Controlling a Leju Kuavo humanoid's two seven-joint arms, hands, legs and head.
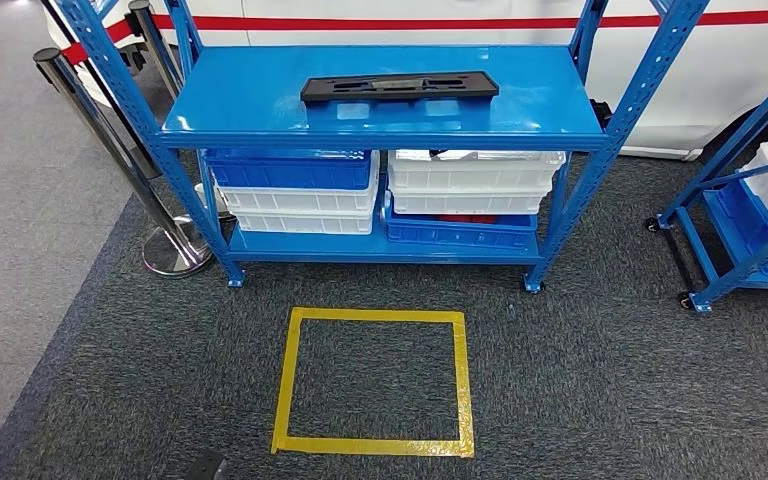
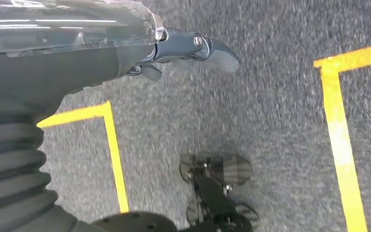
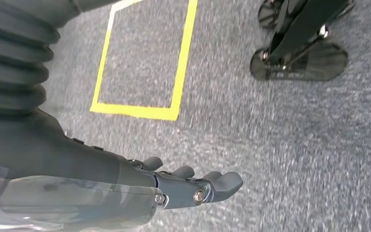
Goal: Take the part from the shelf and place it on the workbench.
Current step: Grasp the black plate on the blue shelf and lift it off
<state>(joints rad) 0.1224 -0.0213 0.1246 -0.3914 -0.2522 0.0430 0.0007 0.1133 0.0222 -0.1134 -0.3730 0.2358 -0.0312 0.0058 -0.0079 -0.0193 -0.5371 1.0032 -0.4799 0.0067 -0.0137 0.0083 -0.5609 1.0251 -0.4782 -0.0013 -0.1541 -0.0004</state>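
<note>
Black part point(image 1: 399, 87) lies flat on shelf point(image 1: 260, 100) top deck, about mid-width, nearer back edge, long side along the deck. Lower deck: blue & white bins point(image 1: 295, 190) stacked, one stack on each half. Yellow tape square point(image 1: 372, 382) on grey carpet in front of shelf. Left hand point(image 2: 193, 50) hangs over carpet, fingers loosely extended, nothing in it. Right hand point(image 3: 193, 186) same: fingers out, slightly apart, holding nothing, near tape corner.
</note>
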